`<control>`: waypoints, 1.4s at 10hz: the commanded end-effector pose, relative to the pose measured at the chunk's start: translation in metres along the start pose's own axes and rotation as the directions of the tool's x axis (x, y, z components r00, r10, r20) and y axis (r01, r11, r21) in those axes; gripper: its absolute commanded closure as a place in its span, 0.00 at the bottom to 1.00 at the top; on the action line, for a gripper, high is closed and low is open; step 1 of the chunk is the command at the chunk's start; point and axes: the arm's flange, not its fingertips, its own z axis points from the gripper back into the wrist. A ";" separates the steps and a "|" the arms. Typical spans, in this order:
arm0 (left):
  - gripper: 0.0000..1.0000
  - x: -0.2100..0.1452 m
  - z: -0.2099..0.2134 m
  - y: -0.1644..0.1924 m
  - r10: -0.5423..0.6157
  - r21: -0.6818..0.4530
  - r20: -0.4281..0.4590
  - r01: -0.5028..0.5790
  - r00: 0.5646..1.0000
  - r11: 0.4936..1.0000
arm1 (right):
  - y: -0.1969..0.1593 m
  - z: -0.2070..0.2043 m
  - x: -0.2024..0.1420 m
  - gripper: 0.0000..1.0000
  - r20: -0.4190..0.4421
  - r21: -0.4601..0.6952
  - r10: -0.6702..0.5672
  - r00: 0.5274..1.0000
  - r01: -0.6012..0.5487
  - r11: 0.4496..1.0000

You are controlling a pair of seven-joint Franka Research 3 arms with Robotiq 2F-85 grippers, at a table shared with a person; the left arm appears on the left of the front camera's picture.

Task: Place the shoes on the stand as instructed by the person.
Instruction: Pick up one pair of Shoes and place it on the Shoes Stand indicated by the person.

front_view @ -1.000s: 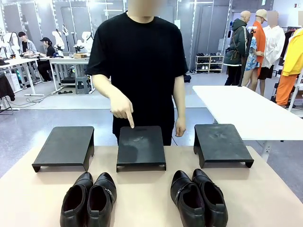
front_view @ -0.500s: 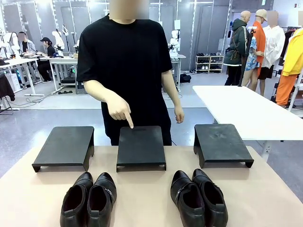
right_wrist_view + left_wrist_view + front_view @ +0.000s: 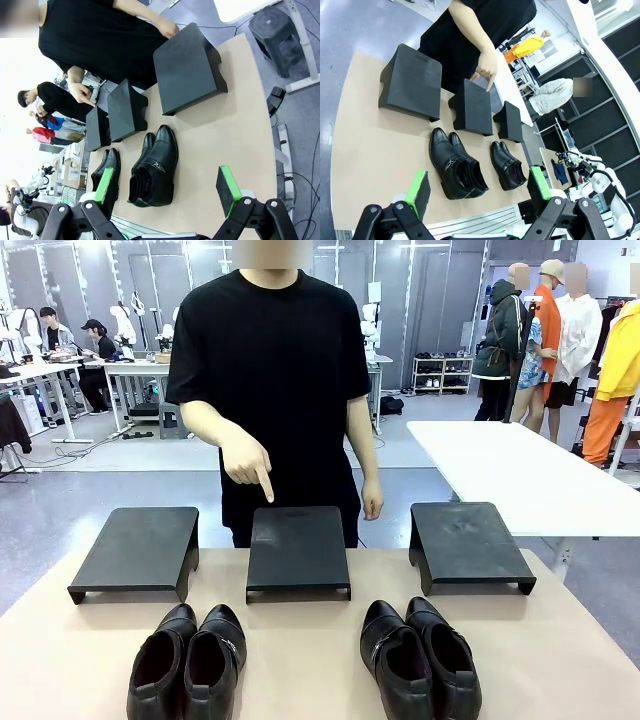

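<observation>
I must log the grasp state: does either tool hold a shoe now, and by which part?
Nothing is held. The left tool and the right tool are open and empty; the shoes lie on the table.

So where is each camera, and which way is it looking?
Front view: sits between the arms, looks across the table at the person, whose hand points down at the middle stand.
Left wrist view: rides the left arm, looks down along the open left pincer at the shoes; its green pads show.
Right wrist view: rides the right arm, looks along the open right pincer from the other side.
Shared: both wrist views show both shoe pairs and the pointing person.
</observation>
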 end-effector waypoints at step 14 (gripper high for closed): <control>0.00 0.000 0.000 0.000 0.000 0.000 0.000 0.000 1.000 1.000 | -0.002 0.002 0.001 0.00 0.005 0.004 -0.003 1.000 0.003 1.000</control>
